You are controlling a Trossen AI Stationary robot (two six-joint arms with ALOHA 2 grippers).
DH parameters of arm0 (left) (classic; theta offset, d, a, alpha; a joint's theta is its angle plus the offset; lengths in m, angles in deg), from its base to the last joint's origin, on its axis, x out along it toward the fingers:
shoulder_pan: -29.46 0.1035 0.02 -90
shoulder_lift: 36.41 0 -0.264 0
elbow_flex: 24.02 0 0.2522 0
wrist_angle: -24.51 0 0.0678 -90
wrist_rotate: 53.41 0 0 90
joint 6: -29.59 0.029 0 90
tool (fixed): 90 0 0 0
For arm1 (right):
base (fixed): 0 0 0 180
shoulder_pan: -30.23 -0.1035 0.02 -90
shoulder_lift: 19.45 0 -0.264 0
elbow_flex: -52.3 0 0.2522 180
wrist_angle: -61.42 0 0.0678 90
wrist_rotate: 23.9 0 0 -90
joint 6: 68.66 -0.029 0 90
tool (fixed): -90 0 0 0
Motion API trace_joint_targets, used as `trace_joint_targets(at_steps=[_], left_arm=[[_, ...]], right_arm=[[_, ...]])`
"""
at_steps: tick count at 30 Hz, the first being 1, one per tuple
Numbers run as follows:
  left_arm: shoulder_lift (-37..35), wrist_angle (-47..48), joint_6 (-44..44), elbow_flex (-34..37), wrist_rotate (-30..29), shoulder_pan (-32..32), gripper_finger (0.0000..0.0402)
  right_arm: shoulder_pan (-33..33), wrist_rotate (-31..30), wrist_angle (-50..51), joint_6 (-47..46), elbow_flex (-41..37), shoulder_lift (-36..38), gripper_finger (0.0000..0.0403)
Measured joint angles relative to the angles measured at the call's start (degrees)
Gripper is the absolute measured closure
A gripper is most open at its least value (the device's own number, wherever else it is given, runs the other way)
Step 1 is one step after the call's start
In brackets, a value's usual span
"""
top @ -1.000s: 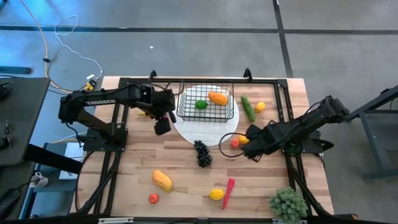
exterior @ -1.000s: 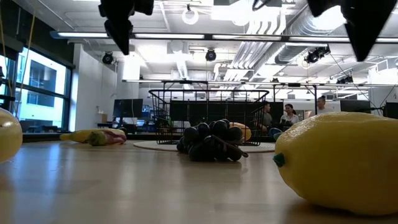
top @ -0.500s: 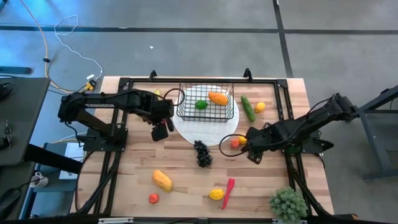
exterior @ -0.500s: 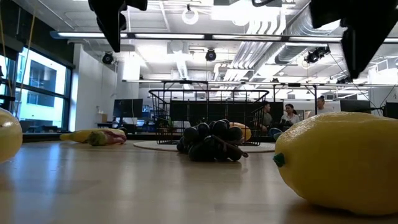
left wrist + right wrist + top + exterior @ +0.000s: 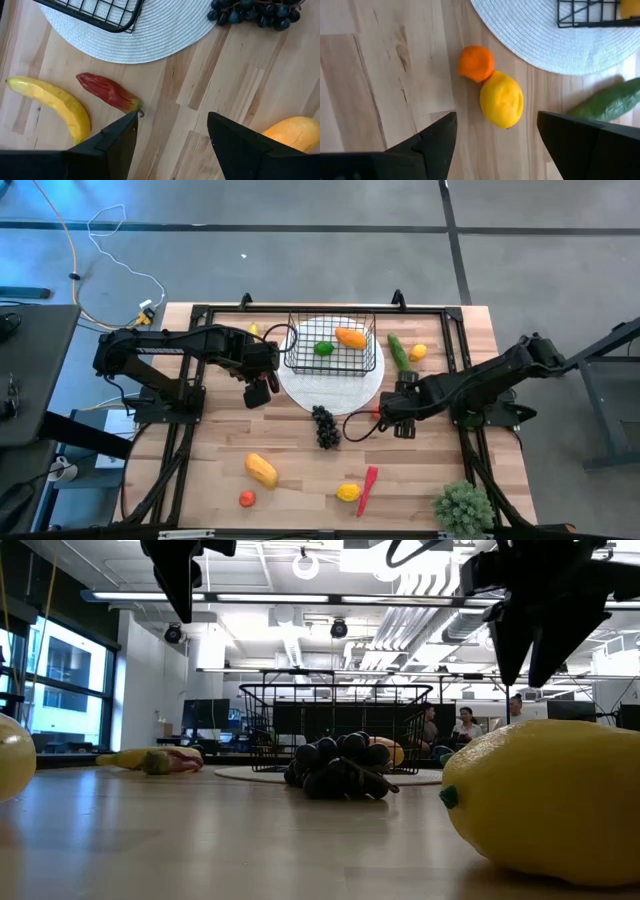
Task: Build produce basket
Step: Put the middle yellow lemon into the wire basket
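- Hovering over the table point(image 5: 300, 460) with fingers spread wide and nothing between them: right pincer point(image 5: 495, 137), just off the white mat's point(image 5: 330, 390) rim.
- Lying right below it, touching each other: a small orange point(image 5: 476, 63) and a lemon point(image 5: 501, 99); green cucumber point(image 5: 610, 102) a little beyond.
- Hanging at the mat's other side, equally wide open and empty: left pincer point(image 5: 172, 137).
- Resting on the wood near it: red chili point(image 5: 107, 92) and yellow banana point(image 5: 50, 100), side by side.
- Sitting on the mat: black wire basket point(image 5: 331, 345), holding a green piece point(image 5: 323, 348) and an orange piece point(image 5: 350, 337).
- Lying just off the mat's near edge: dark grapes point(image 5: 325, 425).
- Scattered farther out toward the table's front: orange-yellow fruit point(image 5: 261, 470), tomato point(image 5: 246, 499), another lemon point(image 5: 347, 492), a second chili point(image 5: 367, 485), bushy plant point(image 5: 462, 507) at the corner.
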Motion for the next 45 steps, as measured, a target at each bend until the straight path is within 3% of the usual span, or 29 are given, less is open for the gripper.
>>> trace_joint_targets(at_steps=[11, 15, 26, 37, 40, 45], left_arm=[[0.0, 0.0, 1.4, 0.0, 0.0, 0.0, 0.0174], [0.0, 0.0, 2.5, 0.0, -0.1, 0.0, 0.0174], [0.0, 0.0, 2.6, 0.0, -0.2, 0.0, 0.0174], [0.0, 0.0, 2.5, 0.0, -0.2, 0.0, 0.0174], [0.0, 0.0, 2.4, 0.0, -0.2, 0.0, 0.0174], [0.0, -0.1, 2.4, 0.0, -0.2, 0.1, 0.0174]], right_arm=[[2.4, 0.1, -3.6, -1.2, -2.3, -5.5, 0.0147], [3.3, 0.1, -4.3, -4.7, -4.9, -5.6, 0.0147], [7.6, 0.1, -11.3, -2.6, -10.9, -5.6, 0.0147], [12.8, 7.2, -19.2, 0.3, -17.4, -5.6, 0.0149], [12.8, 7.7, -19.5, 0.4, -17.5, -5.6, 0.0167], [12.8, 7.8, -19.8, 0.4, -17.5, -5.6, 0.0238]])
